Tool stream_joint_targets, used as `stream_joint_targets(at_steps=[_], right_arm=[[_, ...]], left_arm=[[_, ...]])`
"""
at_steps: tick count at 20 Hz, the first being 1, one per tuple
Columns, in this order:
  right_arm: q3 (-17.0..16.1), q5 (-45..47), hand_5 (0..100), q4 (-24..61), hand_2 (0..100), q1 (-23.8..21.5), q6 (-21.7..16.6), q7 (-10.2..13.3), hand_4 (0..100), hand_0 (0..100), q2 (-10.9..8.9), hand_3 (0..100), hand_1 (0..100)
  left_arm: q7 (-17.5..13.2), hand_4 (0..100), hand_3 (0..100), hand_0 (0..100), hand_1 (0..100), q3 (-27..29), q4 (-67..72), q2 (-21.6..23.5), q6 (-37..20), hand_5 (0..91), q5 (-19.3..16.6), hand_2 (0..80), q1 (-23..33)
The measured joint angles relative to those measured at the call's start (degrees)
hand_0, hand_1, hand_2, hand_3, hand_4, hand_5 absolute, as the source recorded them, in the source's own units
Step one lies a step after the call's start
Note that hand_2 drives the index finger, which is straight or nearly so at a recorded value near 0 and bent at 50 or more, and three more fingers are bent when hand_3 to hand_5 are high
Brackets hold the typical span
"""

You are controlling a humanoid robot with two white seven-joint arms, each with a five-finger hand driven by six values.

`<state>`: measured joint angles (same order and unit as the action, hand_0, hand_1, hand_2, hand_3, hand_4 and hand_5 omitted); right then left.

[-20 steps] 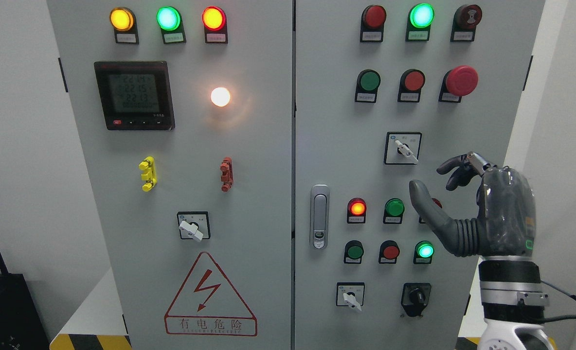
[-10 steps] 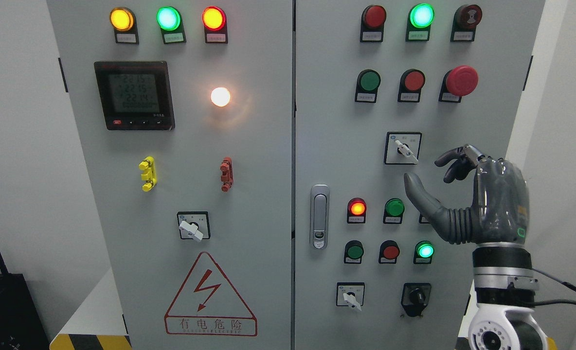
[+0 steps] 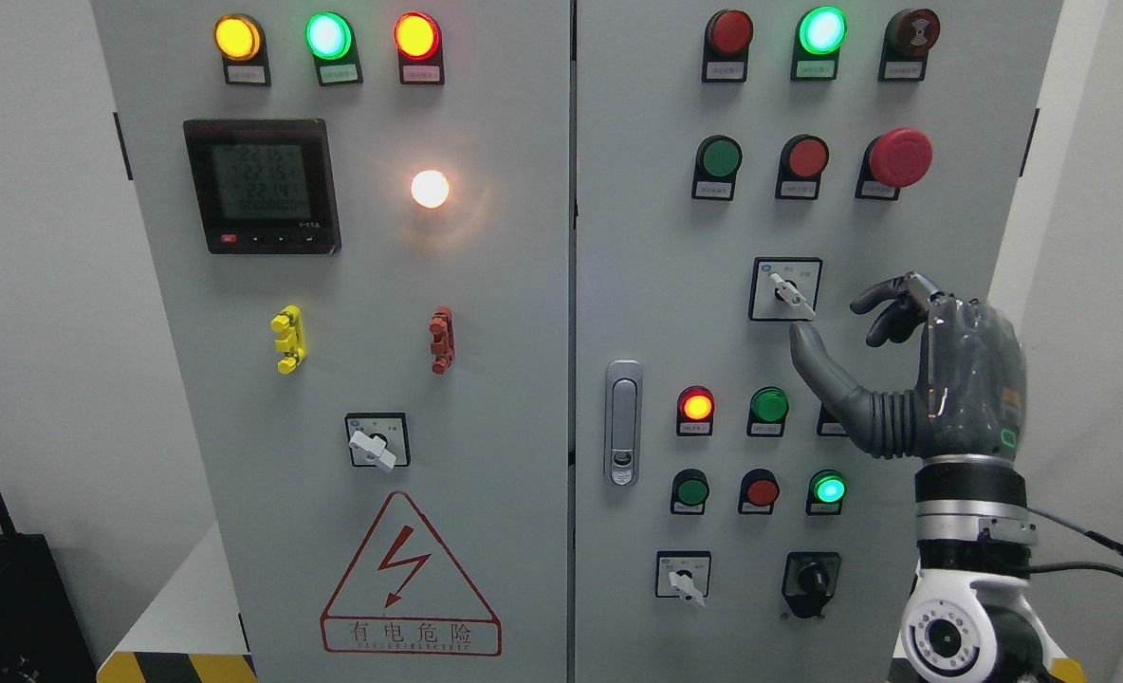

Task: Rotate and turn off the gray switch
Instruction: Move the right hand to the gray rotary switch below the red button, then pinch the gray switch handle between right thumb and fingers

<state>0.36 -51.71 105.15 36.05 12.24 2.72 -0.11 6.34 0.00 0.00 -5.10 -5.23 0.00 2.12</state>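
Note:
A gray rotary switch [image 3: 786, 290] sits in a black-framed square plate on the right cabinet door, its pale handle pointing down and to the right. My right hand [image 3: 832, 321] is just right of and below it. The thumb [image 3: 813, 360] reaches up to just under the plate and the curled fingers [image 3: 889, 302] hover to the plate's right. The hand is open, holds nothing, and is not touching the handle. Two similar gray switches show lower down, one on the left door [image 3: 377, 441] and one on the right door [image 3: 684, 576].
Around the switch are lit and unlit push buttons, a red mushroom stop button [image 3: 899, 156], a door latch [image 3: 623, 422] and a black rotary knob [image 3: 811, 576]. The left door carries a meter [image 3: 262, 186] and a warning triangle. My thumb hides one button right of the green lamp [image 3: 769, 405].
My right hand has moved forward and slightly left, bringing the thumb tip to just under the gray switch's plate. The switch handle has not turned.

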Motion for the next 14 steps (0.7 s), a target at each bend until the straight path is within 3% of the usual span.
stream_joint_targets(at_steps=[14], right_arm=[[1.8,-0.1,95,-1.5,56,1.2,0.6,0.2,78,9,0.08,79,36]], left_arm=[[-0.1,0,0,12,39,0.0,0.0,0.0,0.0,0.0,0.0,0.0,0.0]])
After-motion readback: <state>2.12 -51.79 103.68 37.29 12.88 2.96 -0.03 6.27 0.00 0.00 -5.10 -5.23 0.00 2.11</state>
